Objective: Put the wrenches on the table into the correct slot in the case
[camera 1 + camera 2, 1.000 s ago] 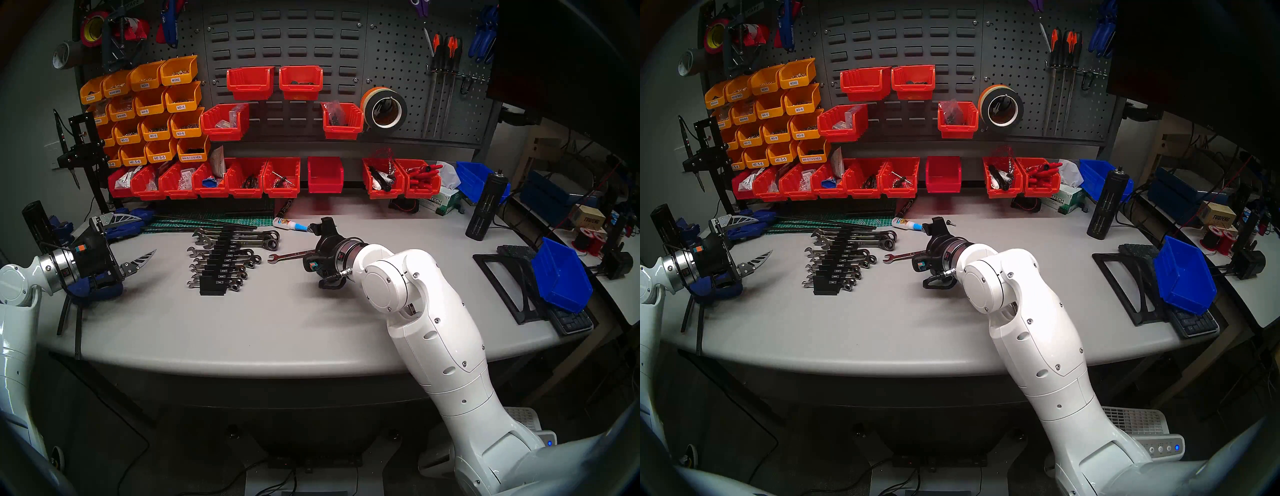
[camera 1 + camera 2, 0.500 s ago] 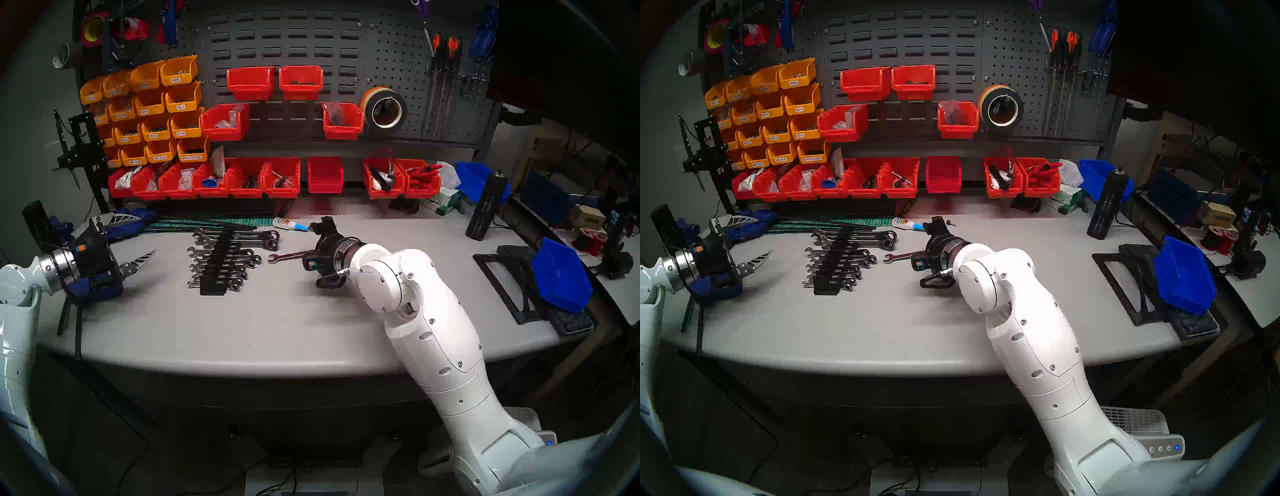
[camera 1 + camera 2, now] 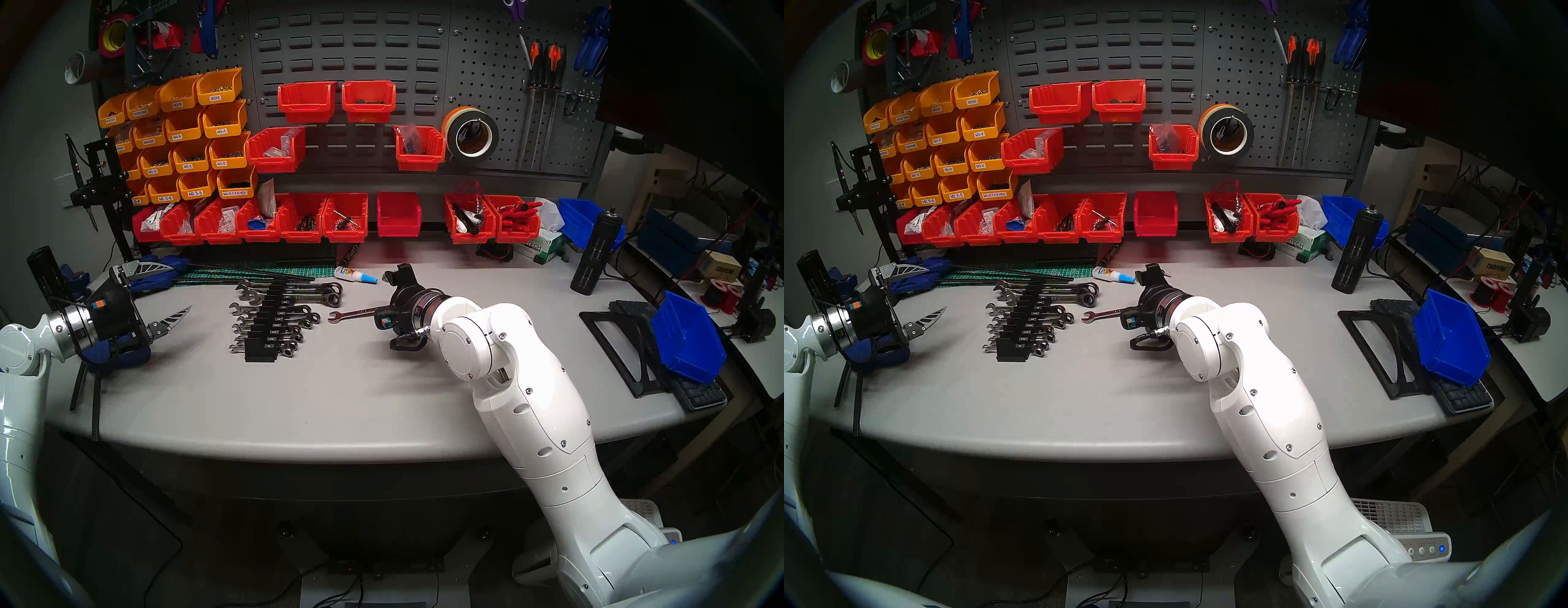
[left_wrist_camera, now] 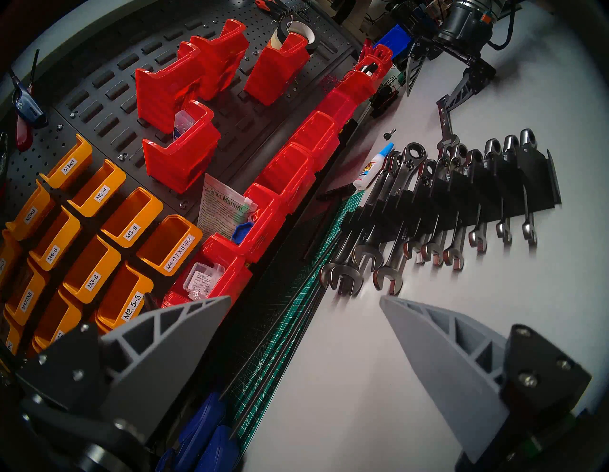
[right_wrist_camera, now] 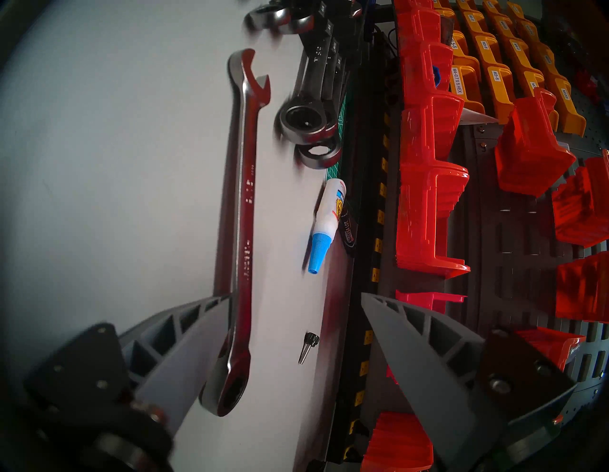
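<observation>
Grey pegboard (image 3: 475, 55) hung with yellow bins (image 3: 182, 127) and red bins (image 3: 305, 220) backs a pale grey workbench (image 3: 339, 403). Left of centre on the bench sits the black wrench rack (image 3: 266, 329), stepped, with small white labels, and a row of chrome wrenches (image 3: 292, 316) lying across its grooves. One loose wrench (image 3: 352, 314) lies flat on the bench just right of the rack, apart from it, open jaw toward the rack and ring end toward the right arm.

Over that ring end hangs the right gripper (image 5: 296, 329), tilted down and to the left. Its jaws stand wide apart and grasp nothing. In the right wrist view the wrench (image 5: 242, 230) runs lengthwise past the inner edge of one grey finger (image 5: 184, 333), with the ring end close beside it; whether they touch I cannot tell. The other finger is well clear on the far side, toward the bins.

A small glue bottle (image 3: 354, 275) with a blue tip lies beyond the loose wrench, near the edge of a green cutting mat (image 3: 271, 271).

At the left edge of the bench the left gripper (image 3: 165, 293) hovers level, released and empty, pointing toward the rack.
</observation>
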